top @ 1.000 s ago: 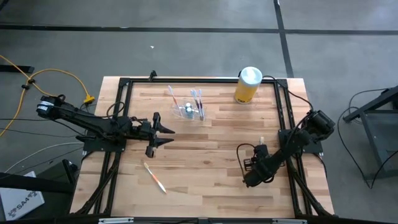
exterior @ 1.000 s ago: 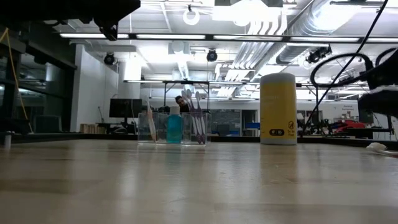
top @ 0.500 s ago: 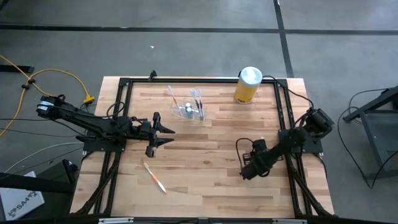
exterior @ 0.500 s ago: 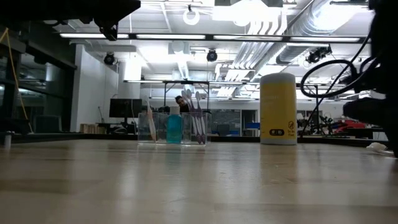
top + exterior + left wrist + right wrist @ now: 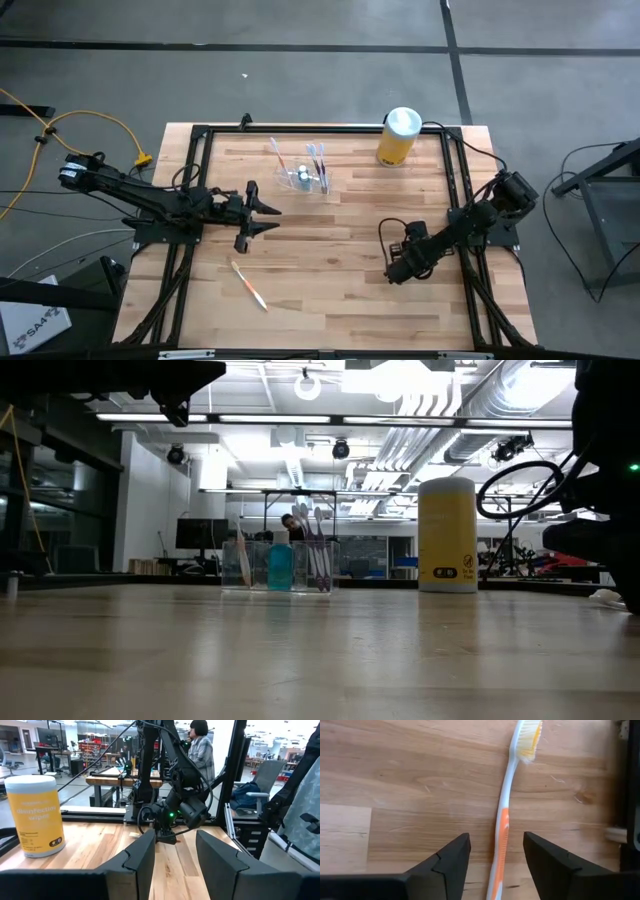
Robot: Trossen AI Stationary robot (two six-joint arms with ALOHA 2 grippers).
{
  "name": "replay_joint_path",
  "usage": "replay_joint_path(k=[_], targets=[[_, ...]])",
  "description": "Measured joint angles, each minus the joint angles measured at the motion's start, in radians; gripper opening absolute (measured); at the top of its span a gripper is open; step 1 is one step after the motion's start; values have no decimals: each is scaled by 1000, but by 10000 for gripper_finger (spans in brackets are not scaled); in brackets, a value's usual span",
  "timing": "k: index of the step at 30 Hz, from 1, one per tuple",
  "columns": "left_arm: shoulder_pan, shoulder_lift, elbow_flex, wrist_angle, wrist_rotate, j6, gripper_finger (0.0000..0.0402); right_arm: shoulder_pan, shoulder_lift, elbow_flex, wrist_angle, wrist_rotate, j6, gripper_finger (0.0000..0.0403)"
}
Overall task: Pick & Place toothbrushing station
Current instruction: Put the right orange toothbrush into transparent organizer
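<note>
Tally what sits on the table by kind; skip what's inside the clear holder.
Loose toothbrushes: 2 (toothbrush on the left; toothbrush on the right)
Clear holder: 1
Yellow canister: 1
Total: 4

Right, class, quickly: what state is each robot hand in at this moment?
Left hand: open, holding nothing.
Right hand: open, over the orange-and-white plastic toothbrush, not gripping it.

The table (image 5: 330,235) is surfaced in pale, smooth wooden planks with a low sheen. The toothbrushing station (image 5: 280,565) is formed of clear, glossy plastic. A white-and-orange toothbrush (image 5: 506,817) is moulded in smooth plastic
</note>
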Motion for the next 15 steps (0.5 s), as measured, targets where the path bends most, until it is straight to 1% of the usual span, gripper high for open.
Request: replay_joint_path(k=[3, 7, 15], targets=[[0, 0, 0, 0, 1, -8, 139, 0, 0, 0, 9, -13, 9, 164], [0, 0, 0, 0, 3, -8, 139, 5, 1, 0, 22, -18, 38, 129], [0, 0, 0, 0, 3, -9, 139, 7, 1, -1, 45, -18, 39, 66]])
